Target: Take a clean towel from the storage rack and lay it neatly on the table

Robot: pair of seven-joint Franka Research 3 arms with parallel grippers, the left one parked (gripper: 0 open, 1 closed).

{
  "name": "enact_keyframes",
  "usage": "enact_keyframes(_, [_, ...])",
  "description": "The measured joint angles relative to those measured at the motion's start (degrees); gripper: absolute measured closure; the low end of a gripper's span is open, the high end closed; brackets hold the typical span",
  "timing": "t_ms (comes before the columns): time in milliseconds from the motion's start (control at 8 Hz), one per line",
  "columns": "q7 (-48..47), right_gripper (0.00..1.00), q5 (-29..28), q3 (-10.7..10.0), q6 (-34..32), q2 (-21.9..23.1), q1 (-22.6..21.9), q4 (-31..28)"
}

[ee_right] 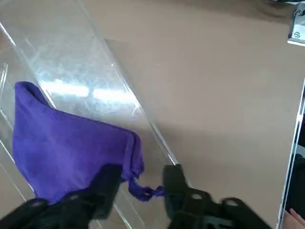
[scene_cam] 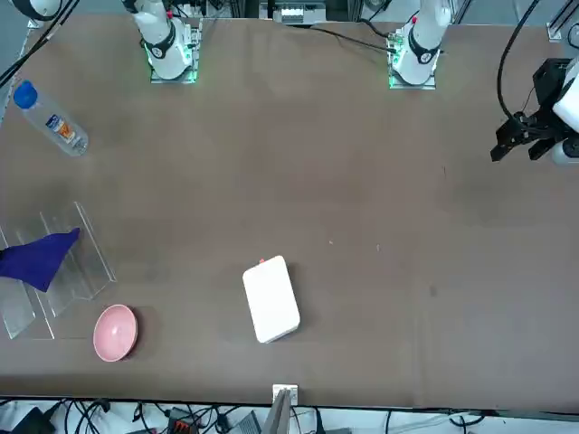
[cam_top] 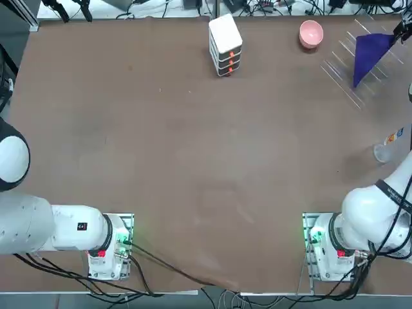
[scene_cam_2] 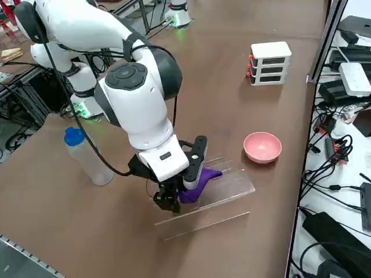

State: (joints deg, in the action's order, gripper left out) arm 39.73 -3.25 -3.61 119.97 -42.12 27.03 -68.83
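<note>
I judge that I am at the grasp: getting hold of the deep purple, thin plain cloth towel point(cam_top: 371, 55) at the clear acrylic rack with thin pale-glinting rods point(scene_cam_2: 229, 189). Seen from overhead, both lie toward two o'clock from the middle of the big matte reddish-brown table point(cam_top: 193, 161), with the round pink bowl point(cam_top: 311, 34) off to the rack's ten o'clock. My right pincer point(ee_right: 142, 172) is right at the towel; its two fingers stand apart, with a small twisted end of cloth in the gap, and I can't make out a firm grip on it. Next I'd want to bring the fingers together on that end, check that more than a wisp is caught, then lift the cloth high enough to clear the rods before carrying it toward eight o'clock, onto the open middle of the table. A thin pinch could slip, or the fabric could drag on the acrylic. As for its looks, the towel is an even, matte purple with a soft nap and a rounded fold along one edge. It is bunched rather than flat, tapering from overhead to a point toward seven o'clock, so I expect it will need spreading once down.
</note>
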Motion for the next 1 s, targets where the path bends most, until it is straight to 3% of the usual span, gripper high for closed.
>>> enact_keyframes(625, [0.0, 0.63, -1.0, 0.3, 0.2, 0.0, 0.0, 0.0])
enact_keyframes(1000, [0.0, 0.64, -1.0, 0.4, 3.0, -0.3, 0.0, -0.2])
